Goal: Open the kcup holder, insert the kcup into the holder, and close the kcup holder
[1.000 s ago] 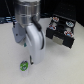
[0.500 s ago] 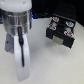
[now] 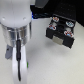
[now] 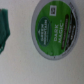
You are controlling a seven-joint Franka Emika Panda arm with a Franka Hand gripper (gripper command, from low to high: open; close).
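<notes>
The kcup [image 4: 55, 27] fills much of the wrist view: a round pod with a bright green printed top and a pale rim, lying on the white table. In the exterior view only a green sliver of it [image 3: 28, 65] shows beside the arm's lower end. The kcup holder [image 3: 61, 34] is a black box at the exterior view's upper right, with reddish-white pods in its round slots. The gripper sits low over the pod, but the white arm hides its fingers in the exterior view. One dark teal finger shows at the wrist view's left edge.
The white and grey arm body [image 3: 17, 30] fills the exterior view's left half. A dark teal gripper finger shows beside the pod in the wrist view. A dark backdrop stands behind the holder.
The arm has come down and grown larger in the exterior view. It now covers most of the green pod, which stood free of it a second ago.
</notes>
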